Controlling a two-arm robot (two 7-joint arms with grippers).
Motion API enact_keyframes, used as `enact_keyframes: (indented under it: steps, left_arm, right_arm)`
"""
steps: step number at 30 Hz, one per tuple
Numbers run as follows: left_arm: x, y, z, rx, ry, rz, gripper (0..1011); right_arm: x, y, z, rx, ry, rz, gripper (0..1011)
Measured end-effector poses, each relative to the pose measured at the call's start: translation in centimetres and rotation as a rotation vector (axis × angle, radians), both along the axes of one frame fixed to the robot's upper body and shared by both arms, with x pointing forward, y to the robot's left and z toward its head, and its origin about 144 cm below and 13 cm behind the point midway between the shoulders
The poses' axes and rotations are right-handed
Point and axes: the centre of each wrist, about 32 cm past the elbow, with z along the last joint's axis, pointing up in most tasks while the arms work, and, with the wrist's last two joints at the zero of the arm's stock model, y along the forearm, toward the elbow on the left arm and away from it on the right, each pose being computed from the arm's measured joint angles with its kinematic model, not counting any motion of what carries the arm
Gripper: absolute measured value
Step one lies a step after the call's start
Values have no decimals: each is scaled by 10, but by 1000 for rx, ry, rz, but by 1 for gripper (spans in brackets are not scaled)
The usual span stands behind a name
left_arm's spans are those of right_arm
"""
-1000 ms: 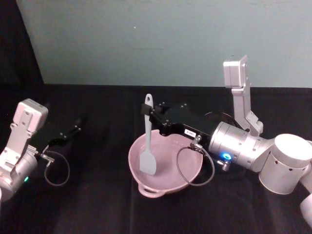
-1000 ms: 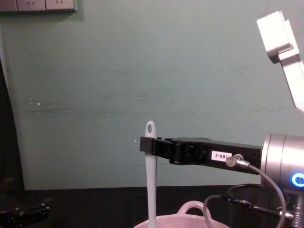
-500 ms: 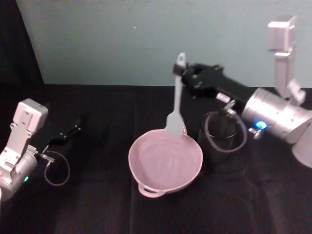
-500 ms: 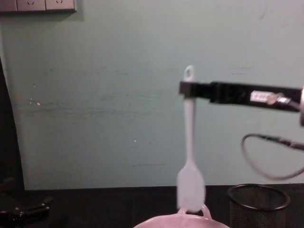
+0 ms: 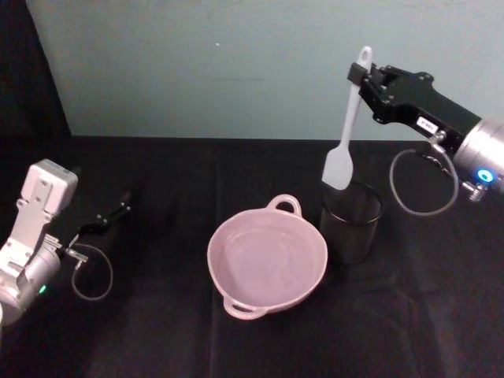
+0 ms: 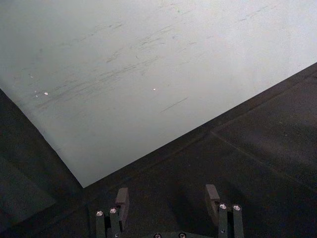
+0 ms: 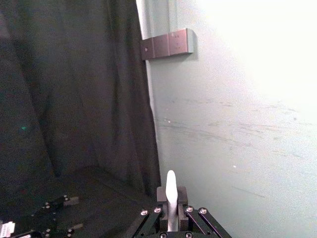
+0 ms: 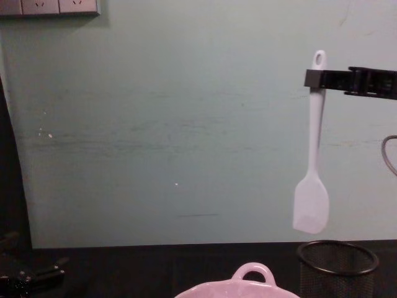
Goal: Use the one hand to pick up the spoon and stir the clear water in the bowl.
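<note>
- My right tool is clamped on the spoon just under the hole at the top of its handle. The spoon hangs upright, blade down.
- The blade is in the air above the black mesh cup, touching nothing. The pink bowl sits on the tabletop just beside the cup, towards my left.
- My left tool is parked low at the far left, spread wide and empty.
- As I judge it, the stirring is over and the blade has to get into the mesh cup. I would carry it sideways at this height until it is over the cup's middle, clear of the rim.
- Then I would lower it straight down and let go once the blade is inside the cup.
- The grip is high on a long handle, so the blade may swing. I would lower it slowly, well inside the rim, to avoid nudging the cup.
</note>
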Motion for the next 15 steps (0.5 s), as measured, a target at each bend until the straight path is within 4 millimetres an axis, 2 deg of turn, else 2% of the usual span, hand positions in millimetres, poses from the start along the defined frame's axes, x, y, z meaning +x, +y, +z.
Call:
enact_keyframes:
  steps: [15]
  left_arm:
    - [0, 0, 0, 0, 0, 0, 1005]
  right_arm:
    - [-2, -13, -9, 0, 38, -57, 113]
